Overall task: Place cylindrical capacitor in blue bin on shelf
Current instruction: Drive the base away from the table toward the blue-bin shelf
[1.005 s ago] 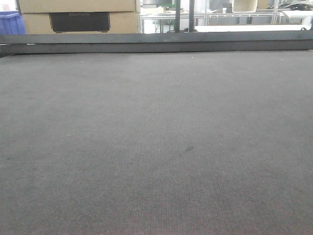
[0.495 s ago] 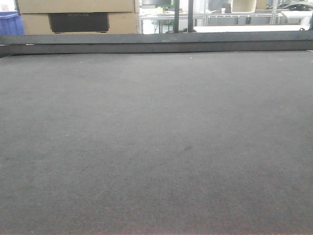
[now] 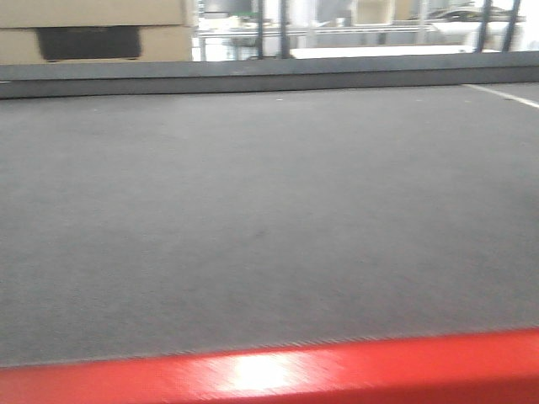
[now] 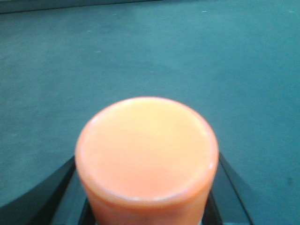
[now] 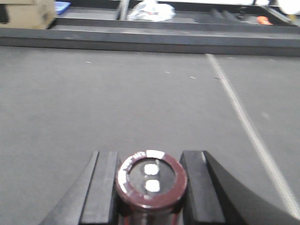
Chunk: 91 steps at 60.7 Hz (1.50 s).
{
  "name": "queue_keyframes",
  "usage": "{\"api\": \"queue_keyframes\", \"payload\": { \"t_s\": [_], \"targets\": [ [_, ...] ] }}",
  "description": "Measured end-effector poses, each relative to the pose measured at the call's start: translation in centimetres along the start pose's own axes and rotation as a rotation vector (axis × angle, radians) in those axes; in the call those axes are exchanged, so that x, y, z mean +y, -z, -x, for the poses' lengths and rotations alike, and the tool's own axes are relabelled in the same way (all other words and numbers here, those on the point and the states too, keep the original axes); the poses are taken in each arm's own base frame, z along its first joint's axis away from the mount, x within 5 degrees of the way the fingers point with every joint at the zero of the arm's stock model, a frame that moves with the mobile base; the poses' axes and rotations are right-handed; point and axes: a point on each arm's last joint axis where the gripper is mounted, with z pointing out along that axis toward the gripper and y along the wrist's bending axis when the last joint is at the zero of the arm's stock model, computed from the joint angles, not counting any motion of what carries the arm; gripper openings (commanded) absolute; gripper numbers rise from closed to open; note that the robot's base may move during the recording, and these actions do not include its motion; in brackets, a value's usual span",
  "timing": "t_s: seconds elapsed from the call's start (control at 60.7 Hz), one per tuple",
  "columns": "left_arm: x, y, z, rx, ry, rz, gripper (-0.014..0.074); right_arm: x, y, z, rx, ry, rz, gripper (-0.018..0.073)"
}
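Note:
The cylindrical capacitor, a stubby dark brown cylinder with two silvery terminals on its top, stands upright between the black fingers of my right gripper, which is shut on it above the dark table top. In the left wrist view an orange cylinder fills the lower middle, and my left gripper is shut on it; only the black jaw sides show. The blue bin is out of the front view. Neither gripper appears in the front view.
The table's red front frame runs along the bottom of the front view, with a dark raised rail at its far edge. Cardboard boxes stand behind on the left. A white line crosses the top at the right. A blue container corner shows far back in the right wrist view.
The front view has pulled back and swung right: the boxes slid left, the blue crate left the frame, the red table edge and a white line came into view.

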Motion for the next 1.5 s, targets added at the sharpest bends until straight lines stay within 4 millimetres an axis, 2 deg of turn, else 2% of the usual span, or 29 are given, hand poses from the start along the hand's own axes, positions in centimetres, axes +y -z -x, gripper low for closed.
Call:
{"api": "queue_keyframes", "payload": {
  "t_s": [1.5],
  "targets": [
    [-0.03, 0.4, 0.01, -0.013, -0.003, 0.001, -0.0111, -0.02, 0.0, 0.02, -0.002, 0.003, -0.002, -0.0111]
  ]
}}
